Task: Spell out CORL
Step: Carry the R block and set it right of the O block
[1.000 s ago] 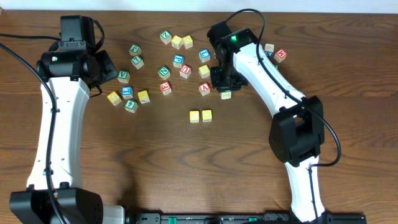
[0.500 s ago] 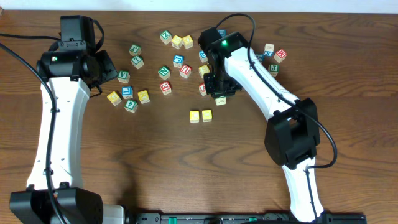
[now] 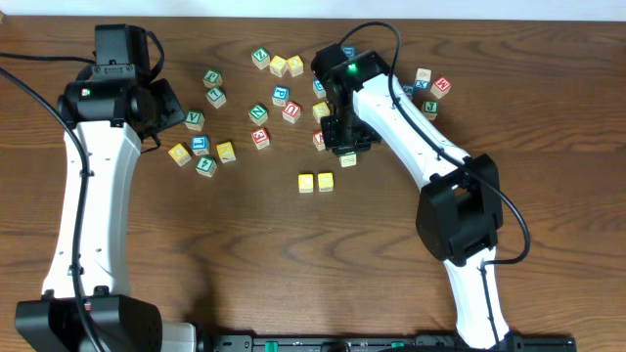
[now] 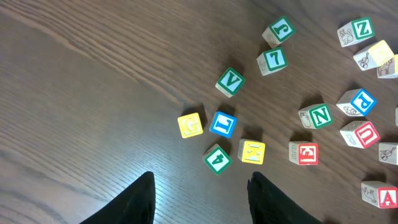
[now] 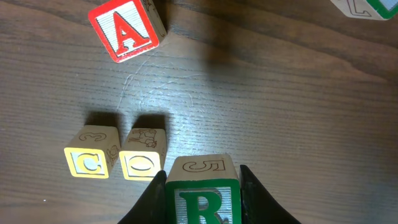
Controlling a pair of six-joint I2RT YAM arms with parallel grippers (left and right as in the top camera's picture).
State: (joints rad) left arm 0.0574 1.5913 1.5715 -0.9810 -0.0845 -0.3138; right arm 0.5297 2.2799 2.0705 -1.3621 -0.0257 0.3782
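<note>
Two yellow-topped cubes, C (image 3: 306,183) and O (image 3: 326,182), stand side by side a small gap apart mid-table. The right wrist view shows the same C (image 5: 91,163) and O (image 5: 142,163). My right gripper (image 5: 203,186) is shut on the green R cube (image 5: 203,194), held above the wood just right of the O. From overhead the R cube (image 3: 348,158) hangs behind and right of the pair. The blue L cube (image 4: 222,124) lies among the left cluster, ahead of my left gripper (image 4: 200,186), which is open with nothing between its fingers.
The red A cube (image 5: 127,28) sits just beyond the C and O. Several other letter cubes are scattered across the back of the table, such as green V (image 4: 229,81), N (image 4: 321,116) and yellow G (image 4: 190,125). The right arm (image 3: 411,117) spans the back right.
My right gripper has carried the R cube a little left and toward the front, closer to the O cube. The left arm has not moved.
</note>
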